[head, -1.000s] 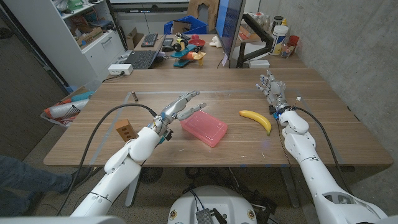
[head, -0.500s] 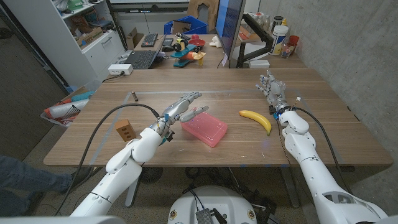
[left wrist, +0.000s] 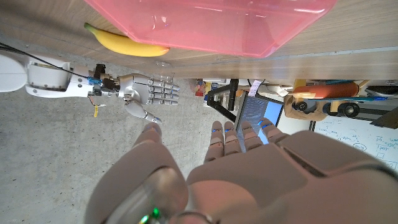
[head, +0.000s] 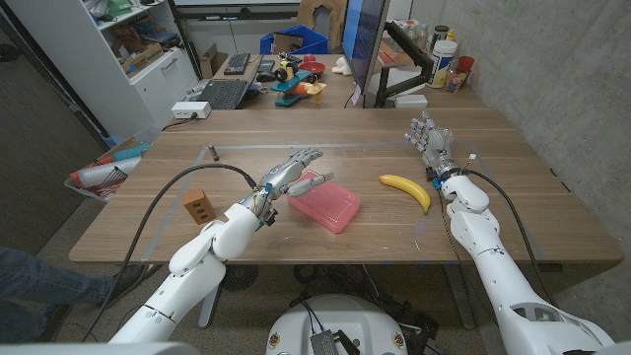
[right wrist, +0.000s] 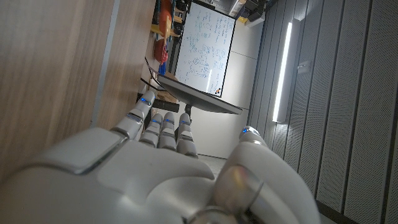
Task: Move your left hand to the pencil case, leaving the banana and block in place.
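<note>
Small brown wooden block (head: 198, 206) stands on the wooden bench (head: 513, 212), well outboard of the left hand (head: 292, 174). Left hand: fingers (head: 309, 181) apart, gripping nothing, reaching over the far-left end of the translucent pink plastic pencil case (head: 323, 202); contact cannot be confirmed. Case's long axis runs diagonally away to the fingers' right. Beyond it lies the yellow banana (head: 407, 189). Right hand (head: 430, 138): fingers spread, holding nothing, well apart. Since a second ago, the left hand has advanced rightward over the case; block and banana unmoved.

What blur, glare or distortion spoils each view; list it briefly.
Head view: sharp and evenly lit, soft shadow under the pencil case. Left wrist view: upside down, the left hand close and blurred, the banana clear. Right wrist view: turned sideways, a bright wall light strip glaring, the right hand soft.
</note>
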`<action>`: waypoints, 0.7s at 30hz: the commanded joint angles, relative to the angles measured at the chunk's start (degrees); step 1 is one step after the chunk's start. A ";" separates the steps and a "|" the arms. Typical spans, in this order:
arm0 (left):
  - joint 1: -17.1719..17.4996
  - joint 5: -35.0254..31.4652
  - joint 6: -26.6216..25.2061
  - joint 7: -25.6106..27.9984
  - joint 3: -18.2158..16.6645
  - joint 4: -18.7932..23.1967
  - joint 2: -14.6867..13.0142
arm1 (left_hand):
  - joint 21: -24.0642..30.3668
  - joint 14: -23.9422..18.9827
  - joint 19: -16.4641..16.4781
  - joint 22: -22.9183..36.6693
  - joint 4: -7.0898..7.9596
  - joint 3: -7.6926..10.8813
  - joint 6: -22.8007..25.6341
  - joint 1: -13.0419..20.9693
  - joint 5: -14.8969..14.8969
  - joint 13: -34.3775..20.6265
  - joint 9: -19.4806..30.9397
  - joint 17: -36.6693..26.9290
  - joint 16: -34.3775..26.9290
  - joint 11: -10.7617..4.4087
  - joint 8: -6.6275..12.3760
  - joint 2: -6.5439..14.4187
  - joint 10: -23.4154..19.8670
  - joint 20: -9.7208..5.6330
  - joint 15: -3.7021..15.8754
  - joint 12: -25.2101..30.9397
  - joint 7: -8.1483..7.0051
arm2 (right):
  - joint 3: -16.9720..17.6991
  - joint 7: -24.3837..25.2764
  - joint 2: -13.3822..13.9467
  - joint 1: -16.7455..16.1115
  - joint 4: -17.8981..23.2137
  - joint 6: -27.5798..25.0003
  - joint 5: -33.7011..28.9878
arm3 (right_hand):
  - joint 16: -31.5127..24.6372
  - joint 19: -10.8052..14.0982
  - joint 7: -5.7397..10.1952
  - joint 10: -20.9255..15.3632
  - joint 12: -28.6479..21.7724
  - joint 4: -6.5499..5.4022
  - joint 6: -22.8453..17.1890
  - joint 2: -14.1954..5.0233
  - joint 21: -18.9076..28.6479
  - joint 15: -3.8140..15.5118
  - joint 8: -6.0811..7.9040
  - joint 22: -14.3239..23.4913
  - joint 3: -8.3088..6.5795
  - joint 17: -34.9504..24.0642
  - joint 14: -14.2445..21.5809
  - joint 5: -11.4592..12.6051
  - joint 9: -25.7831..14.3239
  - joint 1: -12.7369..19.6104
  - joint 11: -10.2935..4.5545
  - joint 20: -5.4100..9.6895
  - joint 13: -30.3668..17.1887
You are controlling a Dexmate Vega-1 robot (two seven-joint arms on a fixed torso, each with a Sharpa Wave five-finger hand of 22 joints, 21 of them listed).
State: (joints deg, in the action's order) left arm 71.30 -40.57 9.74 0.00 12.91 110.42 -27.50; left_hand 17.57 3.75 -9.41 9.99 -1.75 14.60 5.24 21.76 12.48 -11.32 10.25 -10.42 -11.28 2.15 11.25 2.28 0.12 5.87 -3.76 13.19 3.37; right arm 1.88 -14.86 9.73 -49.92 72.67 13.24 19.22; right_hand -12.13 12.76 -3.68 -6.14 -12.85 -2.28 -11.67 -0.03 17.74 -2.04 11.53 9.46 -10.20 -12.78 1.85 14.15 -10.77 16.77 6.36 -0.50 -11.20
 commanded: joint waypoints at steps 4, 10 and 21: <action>-0.32 -4.51 -1.87 0.39 2.05 0.61 -1.73 | -0.18 -0.61 0.05 0.18 -0.53 0.05 0.73 0.45 -0.22 -0.17 0.19 -0.03 0.00 0.04 0.22 0.03 -0.50 0.34 -0.15 0.44 -0.09 | -0.02 -0.03 0.24 -0.39 0.76 -0.42 -0.15 | -0.31 0.42 0.05 -0.51 0.33 0.14 -0.70 -0.49 -0.16 -0.09 -0.13 0.21 -0.07 -0.06 0.26 0.23 -0.13 -0.03 -0.14 0.00 -0.17; -0.73 -5.61 -2.48 0.11 2.88 0.64 -2.27 | -0.33 -0.79 0.09 0.19 -0.61 0.05 0.98 0.48 -0.21 -0.19 0.20 -0.03 -0.03 0.00 0.26 0.04 -0.67 0.46 -0.13 0.47 -0.20 | 0.02 -0.05 0.32 -0.41 0.79 -0.64 -0.08 | -0.31 0.48 0.06 -0.55 0.36 0.18 -0.64 -0.49 -0.27 -0.12 -0.16 0.21 -0.05 -0.04 0.30 0.23 -0.13 -0.03 -0.10 -0.02 -0.17; -1.74 -5.71 -3.46 -2.26 4.12 0.51 -3.01 | -0.53 -3.25 1.68 0.23 -0.94 -0.04 2.78 0.47 -0.20 -0.29 0.24 -0.06 -0.69 -0.69 0.62 0.06 -3.40 0.74 0.28 1.29 -0.59 | 0.02 -0.08 0.20 -0.15 0.02 -0.51 -0.20 | -0.31 0.55 0.11 -0.56 0.41 0.21 -0.72 -0.49 -0.47 -0.13 -0.15 0.22 0.00 -0.02 0.36 0.22 -0.13 -0.07 -0.12 -0.06 -0.18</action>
State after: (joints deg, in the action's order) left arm 70.56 -45.57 7.33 -0.24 15.57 110.98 -29.61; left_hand 17.12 1.35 -8.26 9.99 -2.40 14.44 7.02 21.76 12.48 -11.32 10.25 -10.42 -11.30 1.42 11.47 2.28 -2.45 6.54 -3.30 14.09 2.66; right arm 1.87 -14.89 9.96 -50.23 73.24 12.76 19.12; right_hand -12.13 12.85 -3.68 -6.14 -12.40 -2.29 -11.68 -0.03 17.35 -2.04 11.53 9.46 -10.21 -12.79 1.85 14.15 -10.77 16.77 6.35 -0.41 -11.21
